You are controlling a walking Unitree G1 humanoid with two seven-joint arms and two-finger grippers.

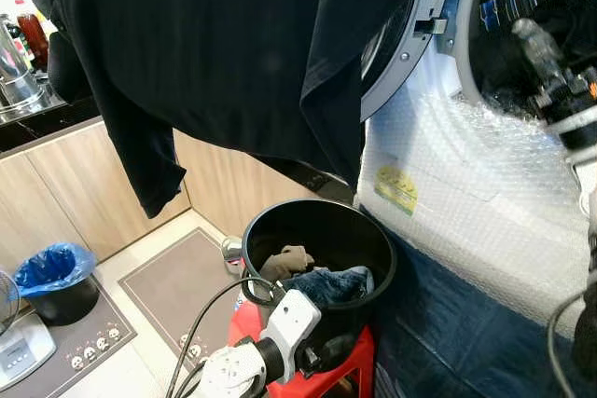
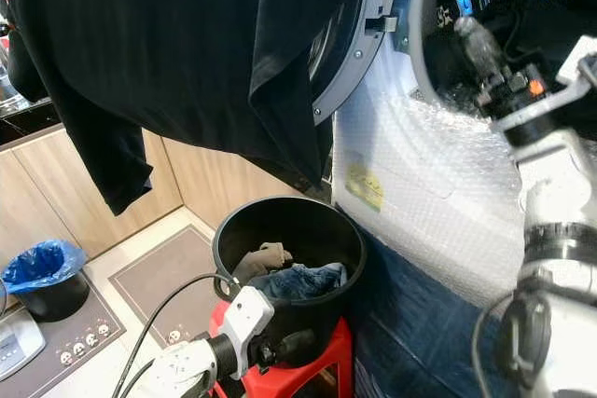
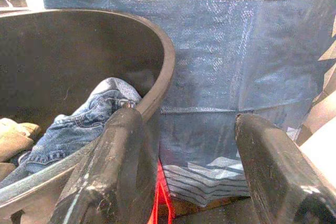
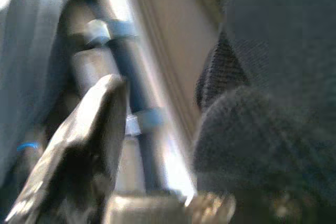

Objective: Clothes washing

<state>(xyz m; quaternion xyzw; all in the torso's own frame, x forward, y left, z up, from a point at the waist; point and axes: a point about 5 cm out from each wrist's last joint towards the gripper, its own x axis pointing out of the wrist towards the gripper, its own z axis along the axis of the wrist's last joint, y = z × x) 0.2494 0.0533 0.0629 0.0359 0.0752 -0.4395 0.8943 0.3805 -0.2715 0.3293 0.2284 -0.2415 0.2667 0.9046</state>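
Beside the washer point(image 1: 485, 193), the bucket point(image 1: 322, 230) held floppy jeans point(image 1: 336, 283), best pinched at a fold; left gripper point(image 3: 184, 166) gaped, right gripper's point(image 1: 536, 48) fingers unclear.

Black garment point(image 1: 233, 44) draped over washer door point(image 1: 410, 34).

Black shirt point(image 1: 233, 44); black bucket point(image 1: 373, 230); blue jeans point(image 1: 331, 283); red stool point(image 1: 359, 361); blue bin liner point(image 1: 51, 267).

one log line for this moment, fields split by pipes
left hand: open beside black bucket rim | right hand: at washer drum | black shirt: draped over washer door | jeans: in bucket
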